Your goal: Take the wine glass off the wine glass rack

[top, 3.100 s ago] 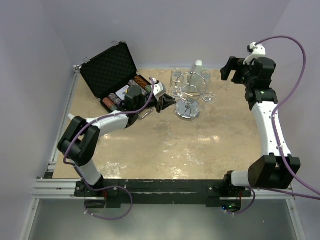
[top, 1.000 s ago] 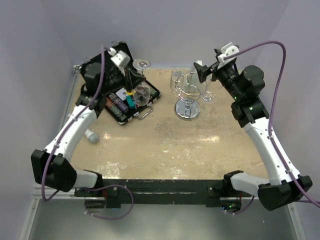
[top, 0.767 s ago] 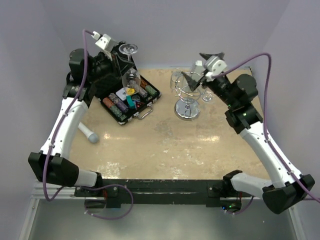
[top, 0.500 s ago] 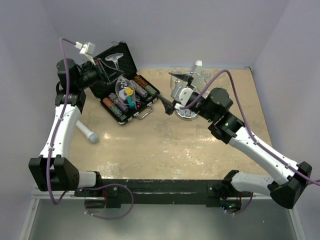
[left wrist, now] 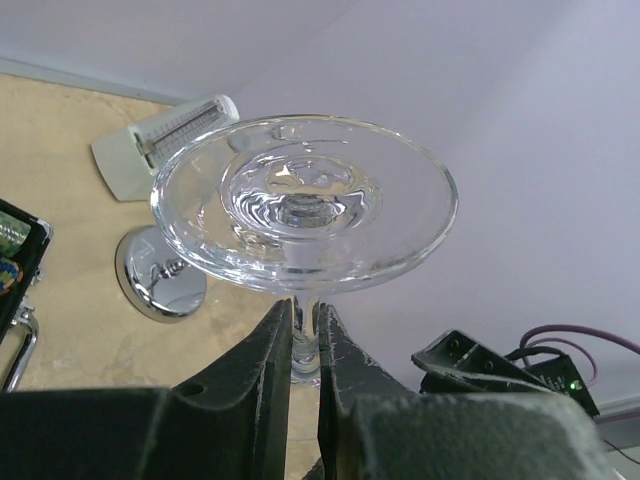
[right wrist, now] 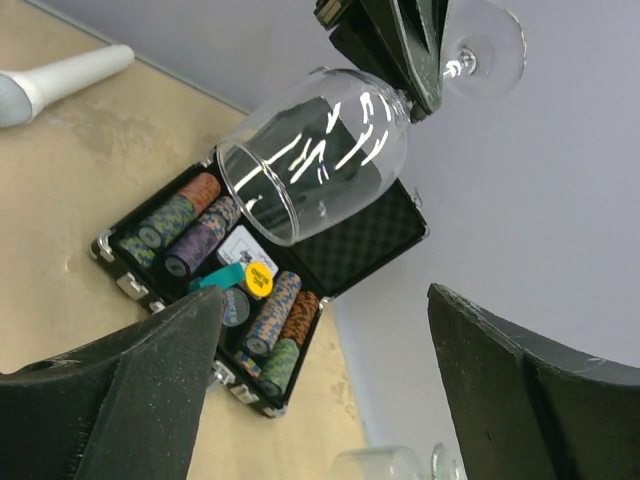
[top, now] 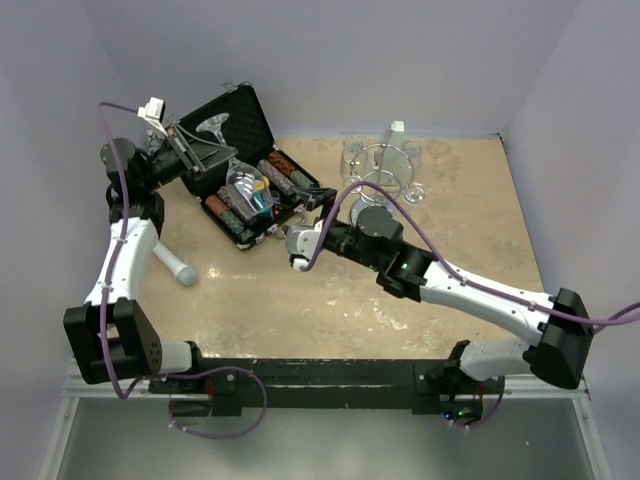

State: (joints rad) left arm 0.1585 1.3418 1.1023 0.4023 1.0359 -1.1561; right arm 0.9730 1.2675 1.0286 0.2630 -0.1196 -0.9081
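Wine glass (top: pixel 243 183) is clear of the wine glass rack (top: pixel 378 170), tilted with its mouth down and forward. It is pinched at the stem close to the bowl by the left gripper (left wrist: pixel 305 330), whose fingers (left wrist: pixel 262 345) press on the thin stem from both sides. Below the bowl lies the open case of poker chips (right wrist: pixel 350 240), and the rack stands well apart to the right of those fingers, with other glasses (top: pixel 352 155) around it.

The right gripper (right wrist: pixel 320 380) faces the bowl with its fingers (right wrist: pixel 130 390) spread wide, holding nothing. The glass sits above and between them, not touching either. A microphone (top: pixel 175 268) lies on the table (top: pixel 420 330) near the left arm.

The removal looks done, and what remains is probably a hand-over or a set-down. Either way the glass should be righted slowly, since the hold is narrow and on smooth glass. If the right gripper takes it, it should close on the stem or low on the bowl before the left fingers part, and the bowl should stay clear of the case lid.
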